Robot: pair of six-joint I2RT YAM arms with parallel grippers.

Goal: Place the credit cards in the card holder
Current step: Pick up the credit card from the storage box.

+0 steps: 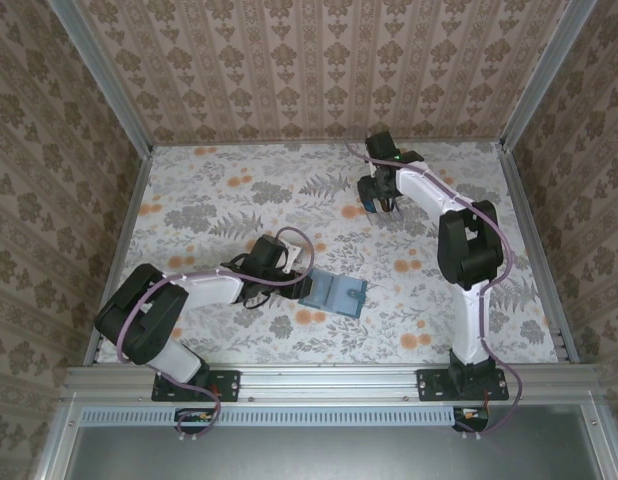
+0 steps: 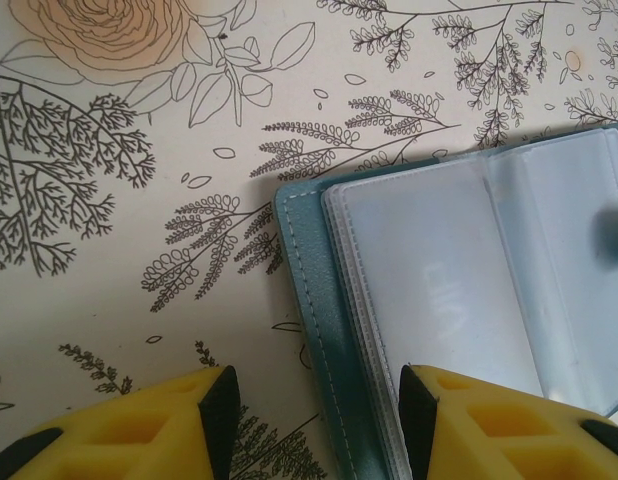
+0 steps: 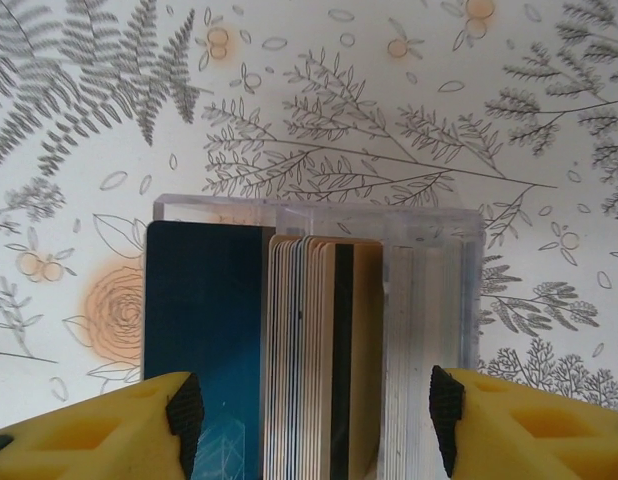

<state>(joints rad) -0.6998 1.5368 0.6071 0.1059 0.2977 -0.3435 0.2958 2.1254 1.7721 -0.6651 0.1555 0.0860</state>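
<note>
Here, the card holder point(image 1: 333, 294) lies open by the near edge of the table point(image 1: 189, 205), left gripper point(image 2: 319, 415) over it, jaws apart; right gripper point(image 3: 314, 415), jaws apart, straddles credit cards point(image 3: 309, 350) in a clear stand point(image 3: 429, 225).

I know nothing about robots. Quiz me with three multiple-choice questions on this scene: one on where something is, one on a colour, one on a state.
1. Where does the teal card holder lie? A) just ahead of the left gripper; B) at the far right corner; C) against the back wall.
2. What colour is the leftmost of the credit cards in the clear stand? A) red; B) dark blue; C) green.
3. How is the card holder? A) shut; B) standing upright; C) lying open, clear pockets up.
Answers: 1 A, the top view shows it at that gripper's tip. 2 B, the right wrist view shows its face. 3 C, the left wrist view shows spread pockets.
</note>
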